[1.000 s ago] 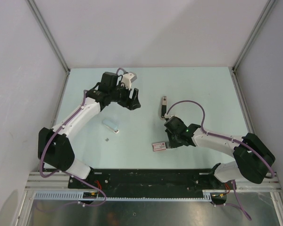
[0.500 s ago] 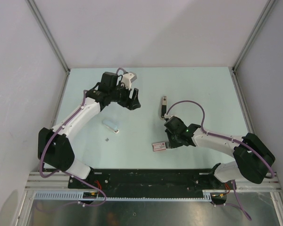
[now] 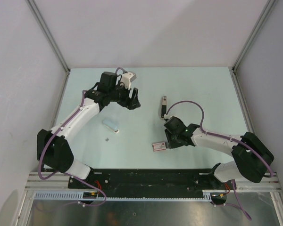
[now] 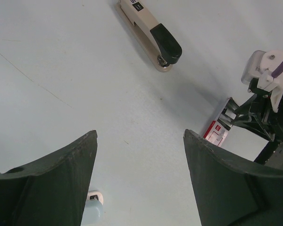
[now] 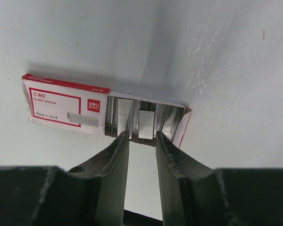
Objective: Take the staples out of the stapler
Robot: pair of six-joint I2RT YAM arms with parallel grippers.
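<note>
Surface (image 3: 203, 94): pale green, walled on three sides, with both arms reaching out over it.
Left arm (image 3: 80, 115): stretched to the far left part, its wrist turned towards the middle.
Right arm (image 3: 217, 140): bent low across the near right part, its wrist tipped down over the box.
Left fingers (image 4: 52, 183): spread wide with nothing between them.
Right fingers (image 5: 112, 165): a little apart with a bare gap, pinching nothing, tips at the box's open end.
Stapler (image 3: 163, 107): lying shut between the two arms, untouched, its long axis running near to far with a slight tilt.
Key relation: the stapler lies to the right of the left fingers and beyond the right wrist. The two look about equally near, but only the left fingers face it.
Box (image 5: 66, 101): red and white, flat, grey strips showing in its open end.
Pale blue stapler (image 3: 111, 125): near the left arm, well apart from the other stapler.
Staples (image 5: 146, 123): a short grey strip in the box's mouth, just ahead of the right fingertips.
Speck (image 3: 107, 139): too small to identify.
</note>
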